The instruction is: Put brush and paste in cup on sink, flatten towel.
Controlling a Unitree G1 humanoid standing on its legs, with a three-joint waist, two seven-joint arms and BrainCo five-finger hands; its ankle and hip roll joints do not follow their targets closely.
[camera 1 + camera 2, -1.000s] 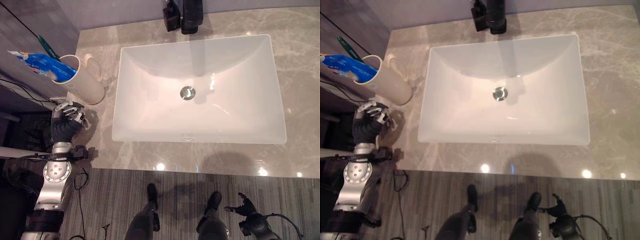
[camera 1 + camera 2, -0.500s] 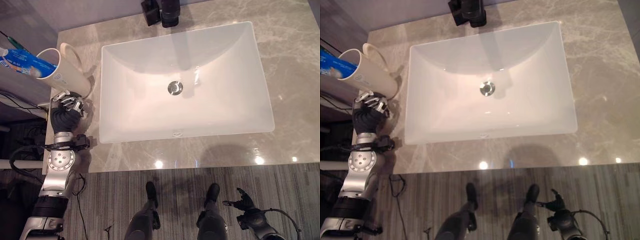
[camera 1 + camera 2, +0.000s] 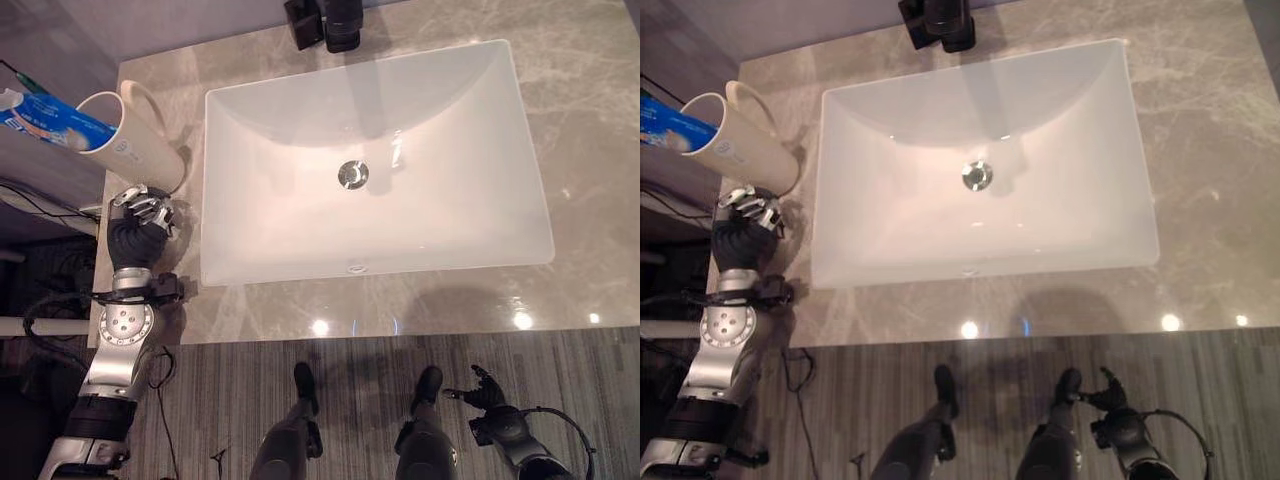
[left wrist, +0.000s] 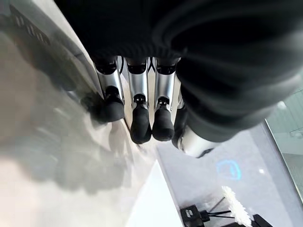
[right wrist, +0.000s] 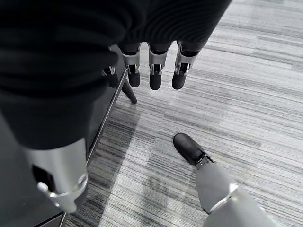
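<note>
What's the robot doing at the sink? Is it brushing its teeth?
No brushing. The cup stands on the counter left of the white sink, with the blue paste tube and a green brush sticking out of it. The left hand hovers by the cup, fingers relaxed and holding nothing. The right hand hangs low over the striped floor, also empty. I see no towel here.

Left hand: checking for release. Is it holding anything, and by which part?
Nothing. The left hand is empty, fingers relaxed, beside the cup.
</note>
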